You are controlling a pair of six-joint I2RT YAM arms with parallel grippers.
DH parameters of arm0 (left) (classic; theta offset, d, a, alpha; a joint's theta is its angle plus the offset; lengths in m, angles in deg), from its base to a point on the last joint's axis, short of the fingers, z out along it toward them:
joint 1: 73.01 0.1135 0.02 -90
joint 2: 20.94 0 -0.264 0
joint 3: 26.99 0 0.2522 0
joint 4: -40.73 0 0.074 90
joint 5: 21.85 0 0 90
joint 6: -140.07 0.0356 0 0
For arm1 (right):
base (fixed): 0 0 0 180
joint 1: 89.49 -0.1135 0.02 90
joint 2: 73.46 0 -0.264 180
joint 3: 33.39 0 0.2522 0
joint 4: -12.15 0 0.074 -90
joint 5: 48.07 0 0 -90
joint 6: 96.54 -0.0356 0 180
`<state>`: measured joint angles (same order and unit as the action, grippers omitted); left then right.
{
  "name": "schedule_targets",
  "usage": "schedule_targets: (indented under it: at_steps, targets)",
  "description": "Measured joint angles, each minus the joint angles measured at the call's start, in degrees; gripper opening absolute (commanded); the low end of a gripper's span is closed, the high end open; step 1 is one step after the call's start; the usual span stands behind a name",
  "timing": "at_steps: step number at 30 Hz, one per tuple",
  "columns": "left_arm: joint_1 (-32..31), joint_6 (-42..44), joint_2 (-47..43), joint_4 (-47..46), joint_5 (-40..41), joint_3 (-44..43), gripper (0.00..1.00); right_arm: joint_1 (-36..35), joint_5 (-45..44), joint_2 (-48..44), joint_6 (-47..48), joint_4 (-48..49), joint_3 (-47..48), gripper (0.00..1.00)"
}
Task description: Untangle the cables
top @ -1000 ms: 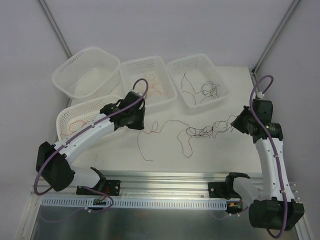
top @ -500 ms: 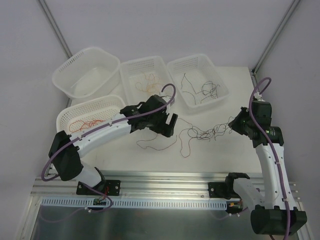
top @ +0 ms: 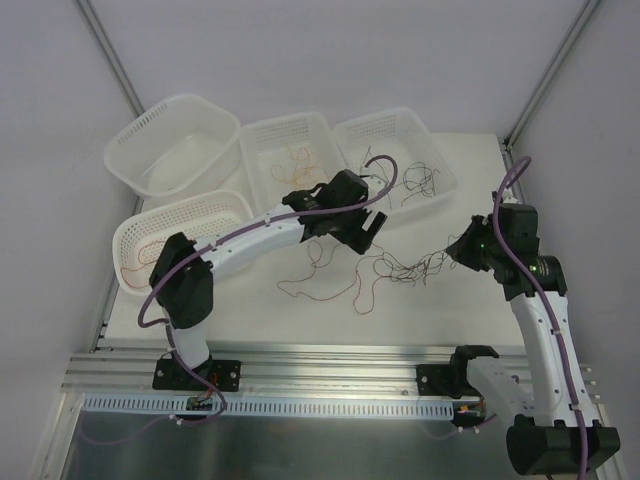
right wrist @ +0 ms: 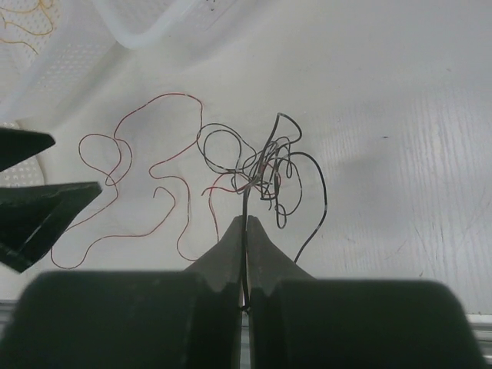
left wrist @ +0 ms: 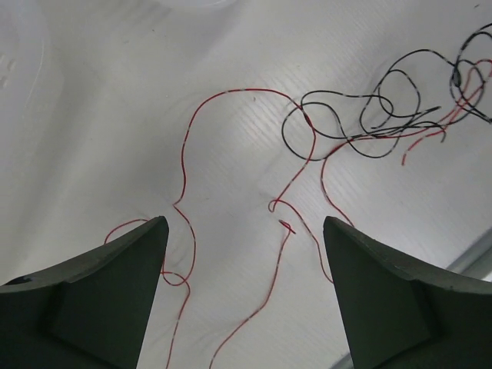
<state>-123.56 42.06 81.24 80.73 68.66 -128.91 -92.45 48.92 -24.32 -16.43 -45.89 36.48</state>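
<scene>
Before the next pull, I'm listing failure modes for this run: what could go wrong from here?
1. The right tool is shut on a black cable that runs into the tangle; pulling may tighten that knot instead of loosening it.
2. The left tool hangs open over several bends of red cable; closing there may pinch two strands together.
3. The black cable is hair-thin and could slip from the right tool.

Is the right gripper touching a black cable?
Touching. In the right wrist view the right gripper is shut on a black cable that rises from its fingertips.
</scene>
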Motion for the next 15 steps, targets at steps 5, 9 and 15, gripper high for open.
schedule_targets:
  at_steps: [5, 9, 15]
  targets:
    - [1.0, 6.2, 8.7, -0.4, 1.5, -4.2, 0.78, -1.3, 1.0, -1.3, 0.2, -0.2, 0.0, 0.01]
    - [2.8, 8.9, 13.9, -0.3, 2.1, -6.1, 0.74, -1.9, 1.4, -2.6, 0.5, -0.3, 0.0, 0.01]
    - [4.2, 10.5, 18.7, 0.0, 4.3, -8.7, 0.52, -2.6, 1.7, -3.5, 0.7, -1.1, 0.0, 0.01]
